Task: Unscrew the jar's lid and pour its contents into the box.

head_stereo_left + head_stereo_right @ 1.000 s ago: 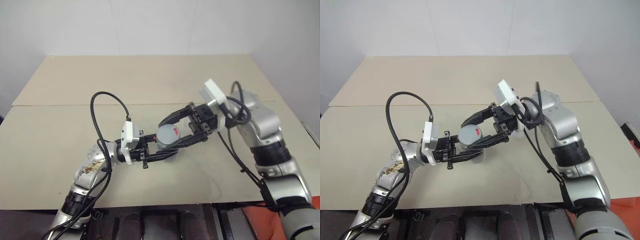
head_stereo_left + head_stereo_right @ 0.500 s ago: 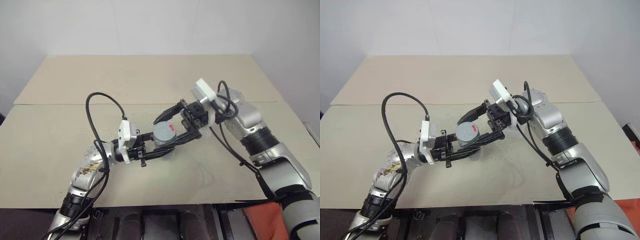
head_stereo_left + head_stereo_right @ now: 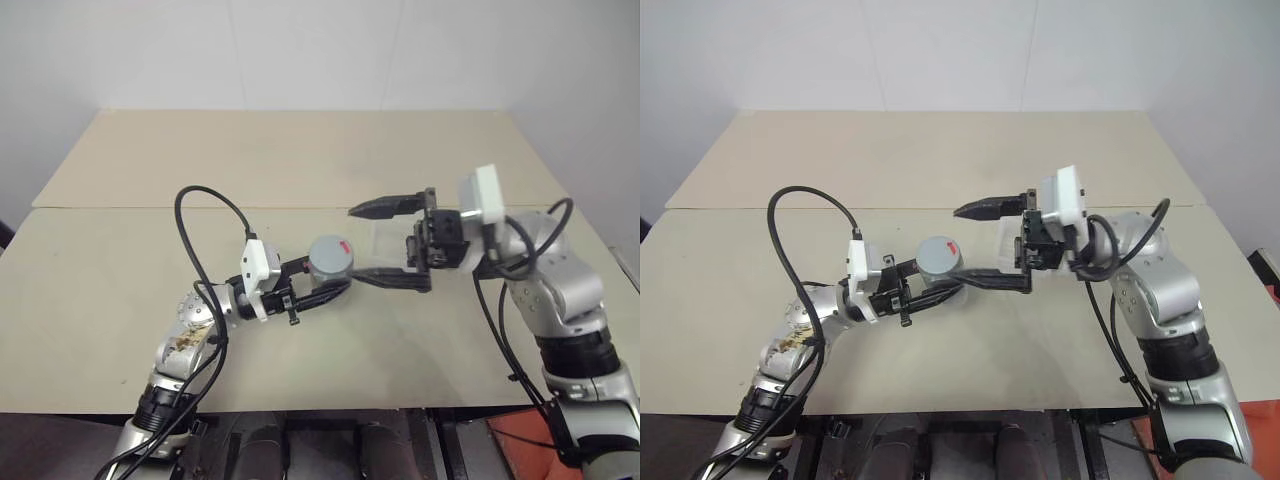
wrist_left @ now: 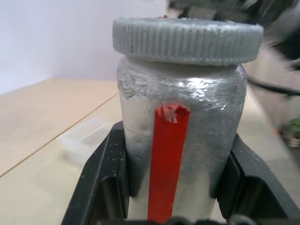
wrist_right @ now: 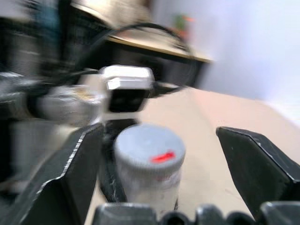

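Left gripper clenched around the jar, black fingers pressed against either side of the silvery body, red stripe running down the face between them. Held upright and above the table, near the middle of the scene, just to the robot's left of the right gripper. Capped by the lid, a grey ribbed disc with a small red mark on top, sitting level on the jar's neck; whether fully screwed down or already loosened, hard to tell from these angles. Right gripper released, jaws spread wide and pointing toward the jar, grasping nothing: upper finger reaching out over the far side, lower finger stretching along close beside the jar at about the height of its body, tip nearly at the left gripper's own fingertip. Seen from the right wrist, lid and red mark lying between the two spread fingers, nearer one than the other, with clear space on the wider side. Box resting on the table beyond the jar, a clear shallow tray framed between the right gripper's open fingers in the head views; also glimpsed from the left wrist as a pale translucent shape on the tabletop behind the jar. Black cable looping up from the left wrist.
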